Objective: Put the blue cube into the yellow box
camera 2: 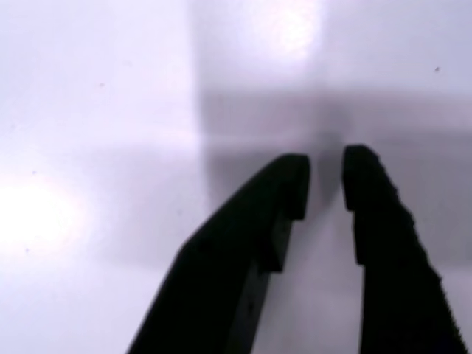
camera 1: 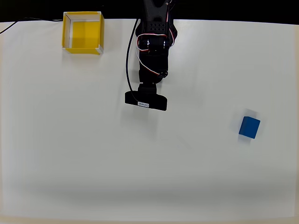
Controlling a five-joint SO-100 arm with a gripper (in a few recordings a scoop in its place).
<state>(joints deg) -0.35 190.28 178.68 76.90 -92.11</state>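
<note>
Overhead view: the black arm is reaching down from the top centre of the frame over the white table, its wrist camera bar lying crosswise just left of centre. A black cable and red-and-white wires are running along the arm. The yellow box is sitting in the upper left, open side up, its far edge close to the table's top edge where the dark background begins. The blue cube is resting on the table at centre right, slightly turned, well apart from both the arm and the box, and near the right edge of the frame. Wide bare table is lying between cube and box, and across the whole lower half of the frame.

Wrist view: the gripper is showing what the arm's body is hiding from above, namely two dark fingers rising from the bottom of the frame. The jaws are standing slightly apart, a narrow gap between the tips, and nothing is between them. Beneath them the table surface is appearing pale and blurred, crossed by soft grey shadows, with bright glare patches at top centre and at left.
</note>
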